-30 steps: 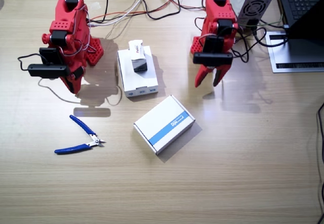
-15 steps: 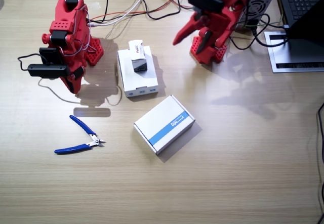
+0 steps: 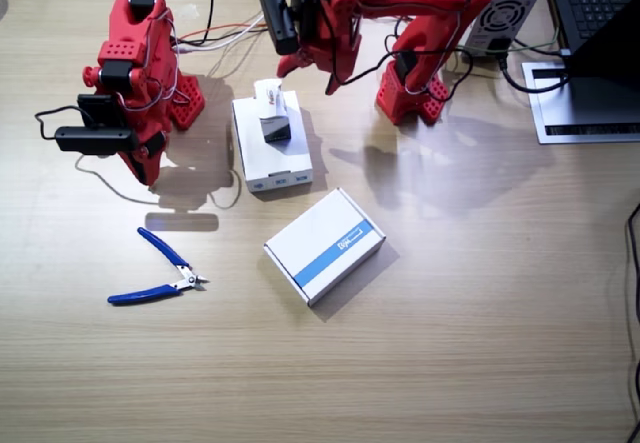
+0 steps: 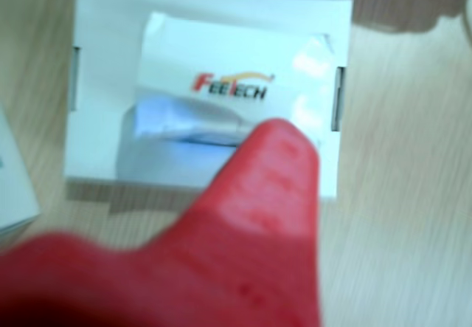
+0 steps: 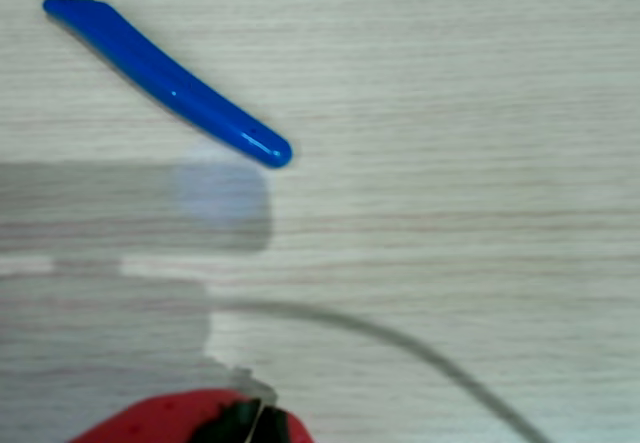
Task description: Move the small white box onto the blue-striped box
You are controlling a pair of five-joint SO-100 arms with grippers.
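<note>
On top of the plain white box [image 3: 272, 143], small white box [image 3: 271, 113] looks light, stiff; left gripper [image 3: 312, 67] jaws spread, reaching down over it; right gripper [image 3: 148, 168] jaw state unclear.

Wooden table [image 3: 480, 343]: blue-striped box [image 3: 325, 244], plain white box [image 3: 270, 148], blue pliers [image 3: 158, 269].

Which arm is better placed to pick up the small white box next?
Left. The left gripper hangs open beside the small white box; the right gripper sits folded, off to the side.

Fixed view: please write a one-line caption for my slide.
Left arm's red gripper hovers above small white box on plain white box.
</note>
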